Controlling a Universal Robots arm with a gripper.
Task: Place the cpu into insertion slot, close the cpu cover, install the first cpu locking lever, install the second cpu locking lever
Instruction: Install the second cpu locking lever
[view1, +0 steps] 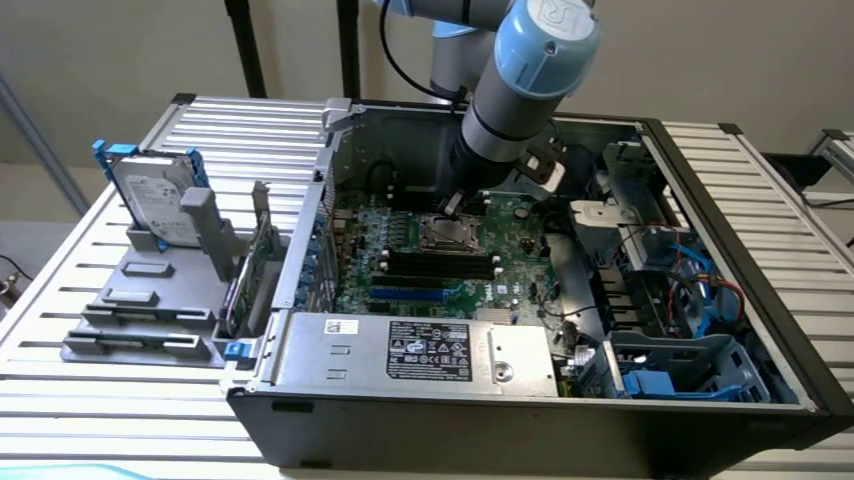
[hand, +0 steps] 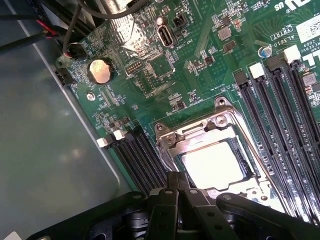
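Fingers (hand: 177, 187) of the gripper (view1: 451, 207) are pressed together, holding nothing, their black tips meeting at one edge of the cover (hand: 210, 150). The cover, a silver frame, lies flat over the slot (view1: 445, 235), and through its square window the pale top of the cpu (hand: 212, 164) shows, seated in the socket. Whether the tips touch the frame or hang just above it cannot be told.

In the exterior view the arm (view1: 514, 90) reaches down into an open computer case (view1: 534, 420) that lies on a slatted table (view1: 107, 400). The gripper stands just beside the slot, near the middle of the green board (view1: 467, 265). Long black memory slots (hand: 285, 125) run along two sides of the socket, and a round coin battery (hand: 101, 70) sits farther off on the board. A power supply (view1: 414, 350) with a black label fills the case's near edge. Outside the case, toward the table's edge on the exterior view's left, a hard drive (view1: 154, 200) stands upright in a grey rack (view1: 147, 300).
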